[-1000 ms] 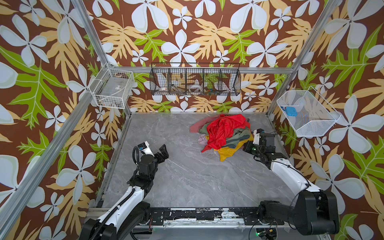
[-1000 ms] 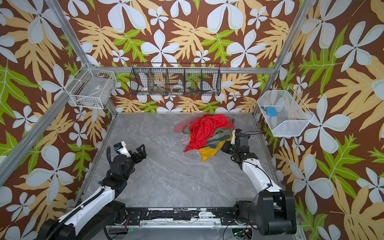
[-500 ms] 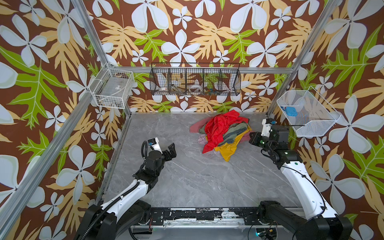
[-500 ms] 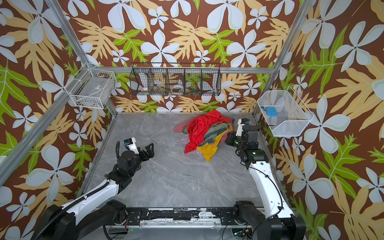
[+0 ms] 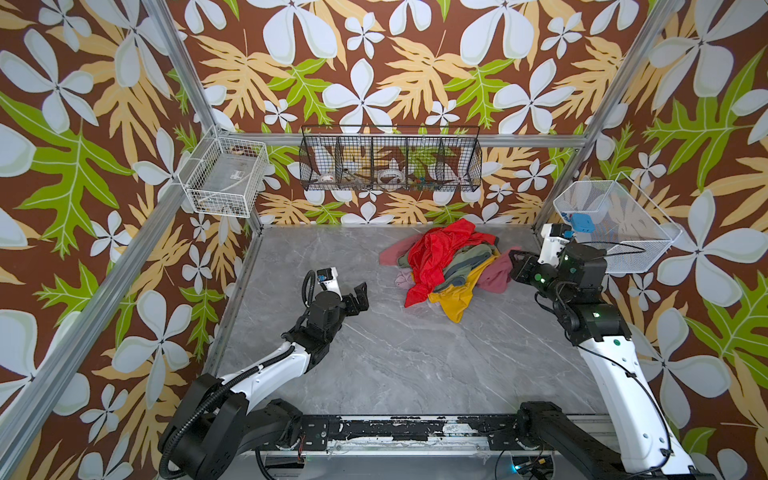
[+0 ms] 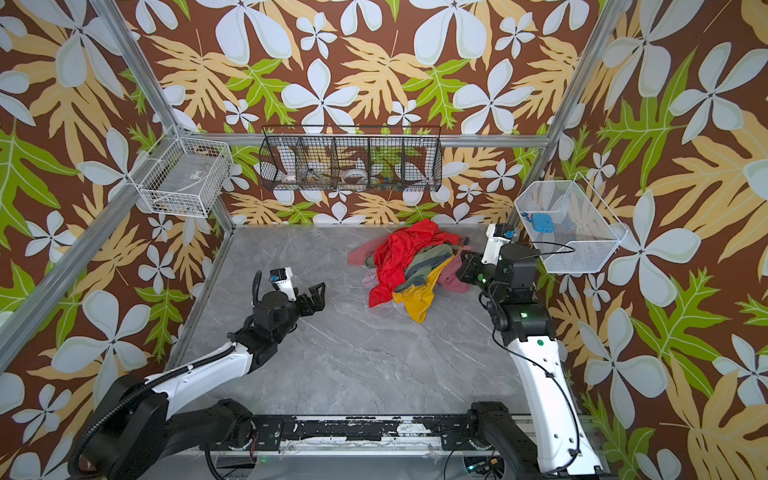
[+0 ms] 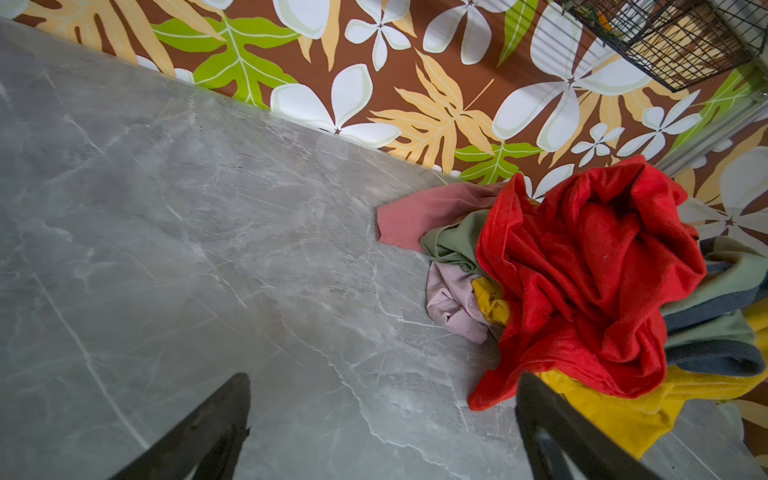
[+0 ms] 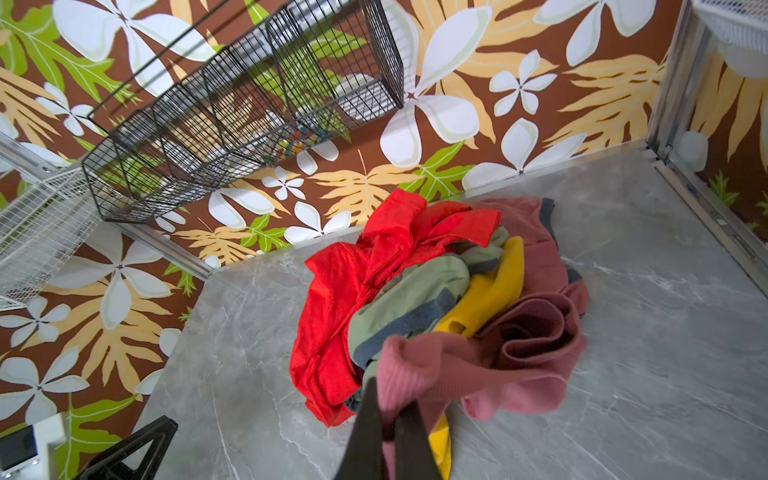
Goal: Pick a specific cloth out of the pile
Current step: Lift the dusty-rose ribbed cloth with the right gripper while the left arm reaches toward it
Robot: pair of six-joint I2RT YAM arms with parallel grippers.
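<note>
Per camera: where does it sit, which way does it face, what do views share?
Both top views: high in front, looking down on the table, the pile, left arm, right arm, left claw, right claw.
Left wrist: on the left arm, facing the pile; its open claw shows.
Right wrist: on the right arm, over the pile; shut claw pinches the cloth.
Shared: every view shows the pile.

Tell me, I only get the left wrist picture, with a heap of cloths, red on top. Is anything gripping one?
Observer: Yes, the right end effector is shut on the dusty-rose cloth.
Operator: Where on the heap?
Observer: At the pile's edge nearest the right arm, out of your frame.
Operator: Anything else nearby?
Observer: A white mesh basket on the side wall holds a blue object.
</note>
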